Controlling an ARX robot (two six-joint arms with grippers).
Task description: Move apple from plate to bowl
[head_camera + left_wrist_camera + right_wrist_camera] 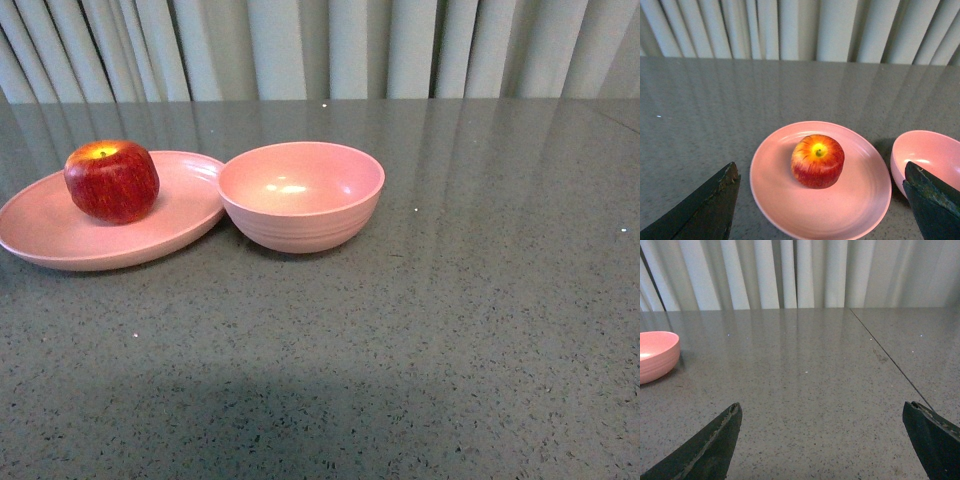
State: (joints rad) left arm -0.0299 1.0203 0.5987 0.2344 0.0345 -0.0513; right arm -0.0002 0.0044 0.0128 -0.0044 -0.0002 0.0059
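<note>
Just one apple [111, 181], plate [60, 235], bowl [300, 228]

table [450, 330]: grey speckled, glossy | curtain [300, 50]: pale vertical pleats behind far edge | seam [890, 360]: thin line across table

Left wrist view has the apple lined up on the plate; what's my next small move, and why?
Probably ease the left hand forward and down toward the round dark-red apple with the yellow stem patch. The hand is open, the apple sits centred between its fingers on the shallow oval pale-pink plate, untouched, and the deep round pale-pink bowl beside it is empty.
</note>
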